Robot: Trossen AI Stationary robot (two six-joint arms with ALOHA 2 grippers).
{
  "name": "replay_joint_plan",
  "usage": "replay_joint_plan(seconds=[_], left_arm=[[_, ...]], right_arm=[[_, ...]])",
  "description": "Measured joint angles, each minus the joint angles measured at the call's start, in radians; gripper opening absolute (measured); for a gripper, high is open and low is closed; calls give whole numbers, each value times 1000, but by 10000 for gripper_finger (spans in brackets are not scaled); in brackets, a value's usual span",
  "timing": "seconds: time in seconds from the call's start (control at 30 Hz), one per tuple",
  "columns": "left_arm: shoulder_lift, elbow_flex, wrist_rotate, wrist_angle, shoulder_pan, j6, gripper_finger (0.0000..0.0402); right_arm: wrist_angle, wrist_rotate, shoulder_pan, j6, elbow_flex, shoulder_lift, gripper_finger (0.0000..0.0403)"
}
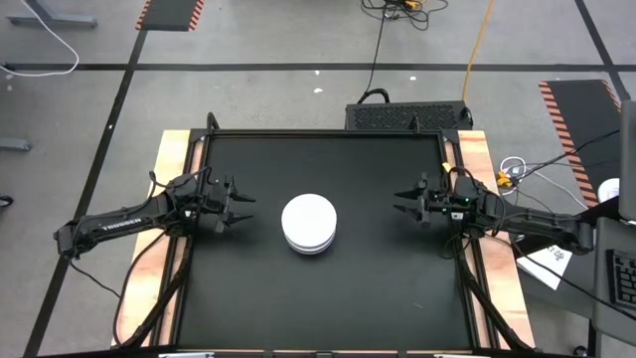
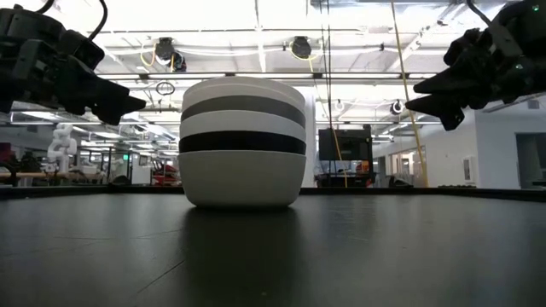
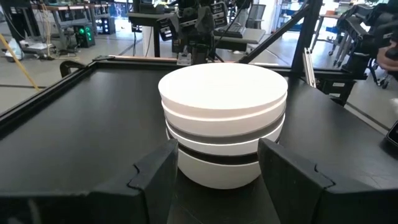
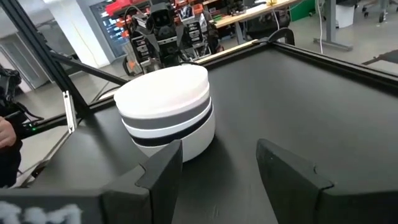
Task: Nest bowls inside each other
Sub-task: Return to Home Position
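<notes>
Bowls sit stacked. My left claw and right claw hang open; a low swing could tip them.

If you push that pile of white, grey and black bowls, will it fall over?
Probably not: the nested stack of round white, grey and black bowls stands straight and broad, so it would likely slide on the black table. The bowls sit snugly, so they should move together.
</notes>
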Motion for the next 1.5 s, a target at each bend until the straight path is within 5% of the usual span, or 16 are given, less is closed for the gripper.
replay_joint_plan(seconds=[0.63, 0.93, 1.13, 1.5], left_arm=[[0, 0, -1, 17, 0, 35, 223], [1, 0, -140, 16, -1, 44, 223], [13, 0, -253, 12, 0, 70, 223], [58, -1, -245, 15, 70, 84, 223]], right_arm=[[5, 56, 0, -63, -61, -123, 199], [16, 67, -1, -98, -101, -142, 199], [35, 166, -2, -157, -103, -142, 199], [37, 133, -69, -120, -105, -141, 199]])
